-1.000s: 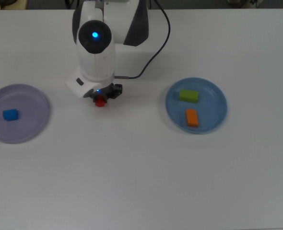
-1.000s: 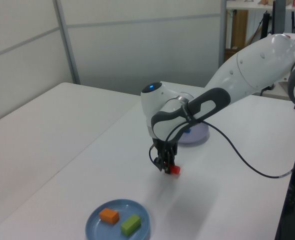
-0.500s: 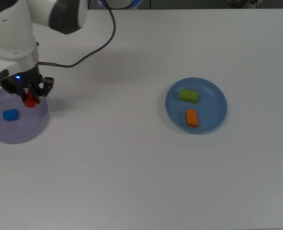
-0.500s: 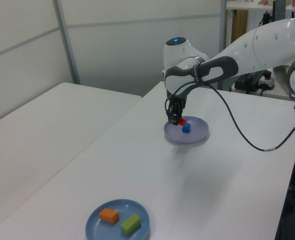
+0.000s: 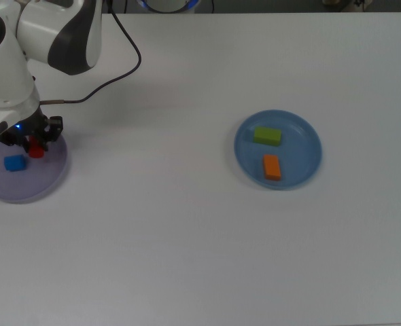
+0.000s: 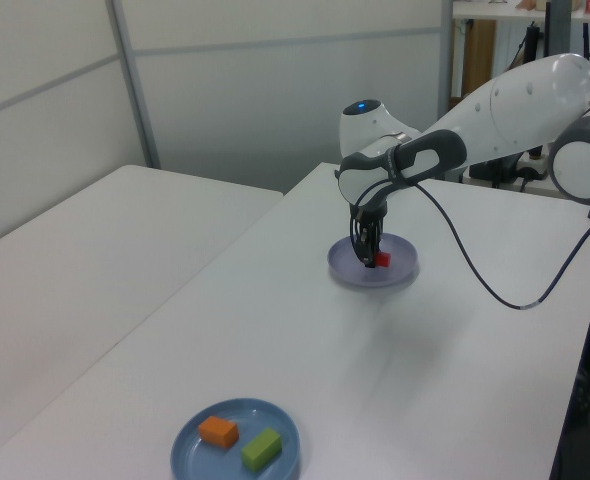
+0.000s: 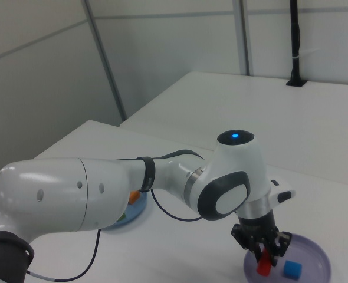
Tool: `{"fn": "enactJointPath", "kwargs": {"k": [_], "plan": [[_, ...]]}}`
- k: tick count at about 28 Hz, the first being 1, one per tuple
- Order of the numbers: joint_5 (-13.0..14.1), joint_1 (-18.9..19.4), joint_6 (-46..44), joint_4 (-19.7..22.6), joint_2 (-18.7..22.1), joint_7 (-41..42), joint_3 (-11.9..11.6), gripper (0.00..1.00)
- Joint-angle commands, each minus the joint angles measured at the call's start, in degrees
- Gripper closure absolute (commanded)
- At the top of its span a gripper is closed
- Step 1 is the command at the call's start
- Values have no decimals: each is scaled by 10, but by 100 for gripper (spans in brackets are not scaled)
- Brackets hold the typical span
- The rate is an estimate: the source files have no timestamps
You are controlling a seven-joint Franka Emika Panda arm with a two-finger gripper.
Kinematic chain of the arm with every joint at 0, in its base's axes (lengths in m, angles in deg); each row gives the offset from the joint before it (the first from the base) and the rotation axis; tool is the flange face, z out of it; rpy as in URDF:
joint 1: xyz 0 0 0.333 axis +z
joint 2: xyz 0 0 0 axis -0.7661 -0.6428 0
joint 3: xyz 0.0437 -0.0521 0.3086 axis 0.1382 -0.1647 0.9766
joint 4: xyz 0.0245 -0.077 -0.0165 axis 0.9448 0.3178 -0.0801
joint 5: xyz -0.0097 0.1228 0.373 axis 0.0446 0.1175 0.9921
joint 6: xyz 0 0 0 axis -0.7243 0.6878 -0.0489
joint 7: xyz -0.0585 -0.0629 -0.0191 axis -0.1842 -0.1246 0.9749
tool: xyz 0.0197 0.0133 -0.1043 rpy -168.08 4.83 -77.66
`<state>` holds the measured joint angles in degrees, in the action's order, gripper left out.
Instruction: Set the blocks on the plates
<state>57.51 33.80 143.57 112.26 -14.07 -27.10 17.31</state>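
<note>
My gripper (image 5: 34, 144) is shut on the red block (image 5: 36, 151) and holds it low over the upper right part of the lavender plate (image 5: 32, 185) at the top view's left. A blue block (image 5: 14, 163) lies on that plate just left of the red one. In the right view the red block (image 7: 263, 267) hangs between the fingers beside the blue block (image 7: 291, 269). The left view shows the gripper (image 6: 373, 254) down at the plate (image 6: 402, 272). The green block (image 5: 267, 136) and the orange block (image 5: 272, 167) lie on the light blue plate (image 5: 297, 146).
The white arm with its black cable (image 5: 122, 71) reaches in from the top view's upper left. White table (image 5: 187, 238) spreads between and below the two plates. A second table (image 6: 85, 250) stands at the left view's left.
The gripper has gone down over the lavender plate with the red block, a little to the top view's left. The other blocks have not moved.
</note>
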Motion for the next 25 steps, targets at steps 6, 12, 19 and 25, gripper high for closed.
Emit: {"fn": "enactJointPath", "kwargs": {"k": [6, 12, 19, 25], "plan": [[13, 1, 7, -14, -15, 14, -2, 1], [13, 2, 5, -20, -4, -3, -1, 0], [17, 25, -3, -22, 34, -136, 18, 0], [5, 39, -83, -27, 92, -270, 80, 0]]}}
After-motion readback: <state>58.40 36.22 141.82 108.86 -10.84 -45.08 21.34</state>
